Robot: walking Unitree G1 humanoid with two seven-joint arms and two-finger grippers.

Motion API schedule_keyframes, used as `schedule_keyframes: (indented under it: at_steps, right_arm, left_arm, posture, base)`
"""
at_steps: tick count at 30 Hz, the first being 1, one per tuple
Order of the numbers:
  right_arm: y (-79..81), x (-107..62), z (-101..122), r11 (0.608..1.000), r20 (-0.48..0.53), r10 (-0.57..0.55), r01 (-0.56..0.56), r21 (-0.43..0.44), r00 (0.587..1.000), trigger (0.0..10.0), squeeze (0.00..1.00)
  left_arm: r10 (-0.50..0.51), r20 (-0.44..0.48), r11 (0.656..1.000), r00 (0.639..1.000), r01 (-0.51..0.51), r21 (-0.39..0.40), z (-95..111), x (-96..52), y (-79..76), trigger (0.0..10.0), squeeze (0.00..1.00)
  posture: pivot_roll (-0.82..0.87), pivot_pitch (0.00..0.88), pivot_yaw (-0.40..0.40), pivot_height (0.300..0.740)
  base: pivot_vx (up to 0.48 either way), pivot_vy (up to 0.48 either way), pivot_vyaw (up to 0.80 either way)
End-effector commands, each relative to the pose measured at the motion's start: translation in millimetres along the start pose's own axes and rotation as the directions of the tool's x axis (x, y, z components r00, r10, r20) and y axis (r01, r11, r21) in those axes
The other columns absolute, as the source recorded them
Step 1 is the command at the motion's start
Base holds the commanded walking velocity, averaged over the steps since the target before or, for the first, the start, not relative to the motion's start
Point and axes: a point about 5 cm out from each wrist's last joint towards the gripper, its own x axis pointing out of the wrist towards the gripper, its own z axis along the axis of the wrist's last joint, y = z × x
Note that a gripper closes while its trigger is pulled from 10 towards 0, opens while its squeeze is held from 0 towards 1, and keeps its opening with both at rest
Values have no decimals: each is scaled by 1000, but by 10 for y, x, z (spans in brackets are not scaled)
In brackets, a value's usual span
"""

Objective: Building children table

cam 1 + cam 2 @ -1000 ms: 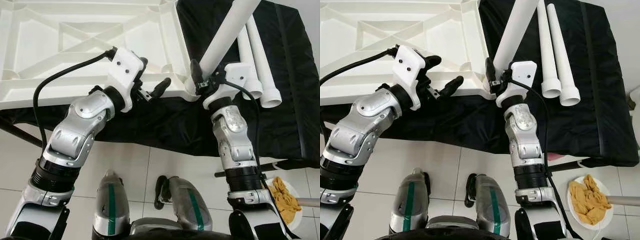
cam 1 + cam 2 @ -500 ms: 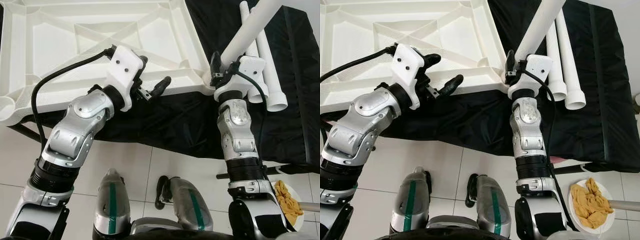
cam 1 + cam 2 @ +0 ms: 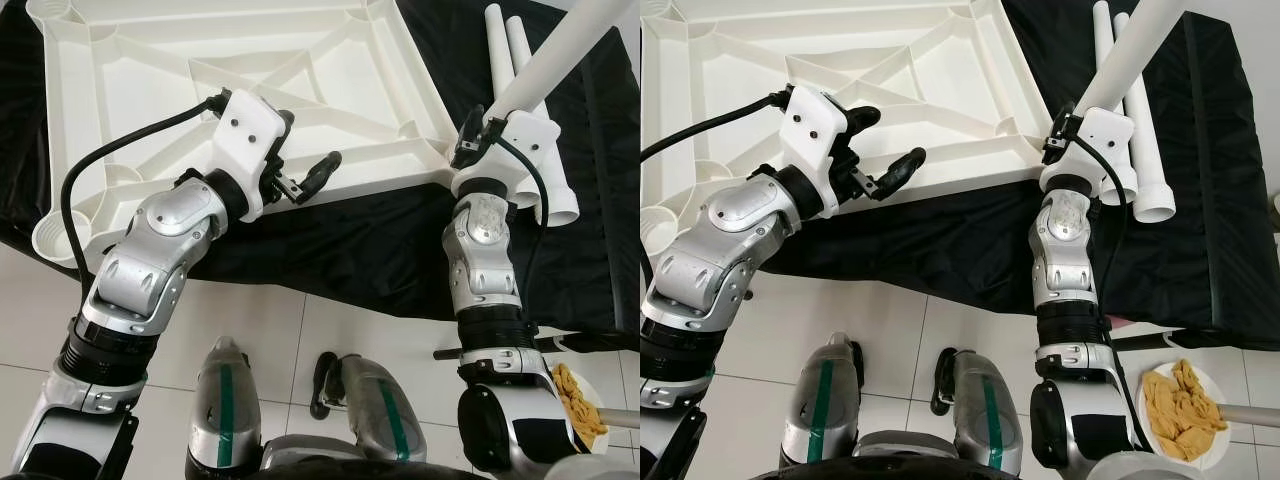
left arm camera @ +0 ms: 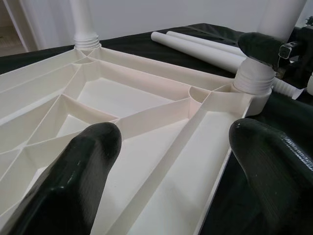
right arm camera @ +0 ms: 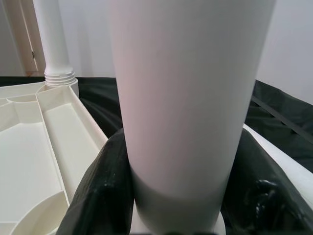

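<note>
The white table top [image 3: 250, 60] lies upside down on a black cloth, ribbed underside up. A white leg [image 3: 560, 60] stands tilted in its near right corner socket [image 4: 252, 90]. My right gripper [image 3: 488, 118] is shut on this leg just above the socket, and its black fingers [image 5: 100, 186] wrap the tube. Over the table top's near edge my left gripper [image 3: 305, 148] hovers open, holding nothing. Another leg [image 4: 83, 19] stands in a far corner. Two loose legs [image 3: 1145, 150] lie side by side on the cloth to the right.
The black cloth [image 3: 380, 250] hangs over the near edge above white floor tiles. A plate of yellow pieces [image 3: 1180, 405] sits on the floor at the lower right. My own legs [image 3: 300, 420] stand below the table edge.
My right gripper has moved to the right with the leg, and the table top has swung with it, so its near left corner has come into view. The left arm has stayed put.
</note>
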Motion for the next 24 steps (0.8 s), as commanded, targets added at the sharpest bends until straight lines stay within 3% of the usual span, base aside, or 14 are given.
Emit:
schedule_keyframes:
  at_steps: [1,7,17,24]
  right_arm:
    - [-277,-107,-405,992,-194,-125,117,-53,973,10000,0]
    - [-288,-79,-432,988,-227,-154,153,-23,962,10000,0]
    - [-302,8,-401,992,-265,-79,103,77,961,10000,0]
    - [-240,65,-351,989,-277,33,9,150,960,10000,0]
  left_arm:
    - [-32,12,999,999,32,4,42,7,-31,10000,0]
    - [-33,14,999,999,33,4,50,6,-31,10000,0]
    - [-34,19,999,999,34,4,59,20,-35,10000,0]
    - [-37,21,999,999,37,6,64,25,-34,10000,0]
  posture:
    - [164,104,-101,740]
    - [162,105,-100,740]
    - [158,101,-100,740]
    - [153,100,-98,740]
  base:
    - [0,0,0]
    - [0,0,0]
    - [0,0,0]
    - [0,0,0]
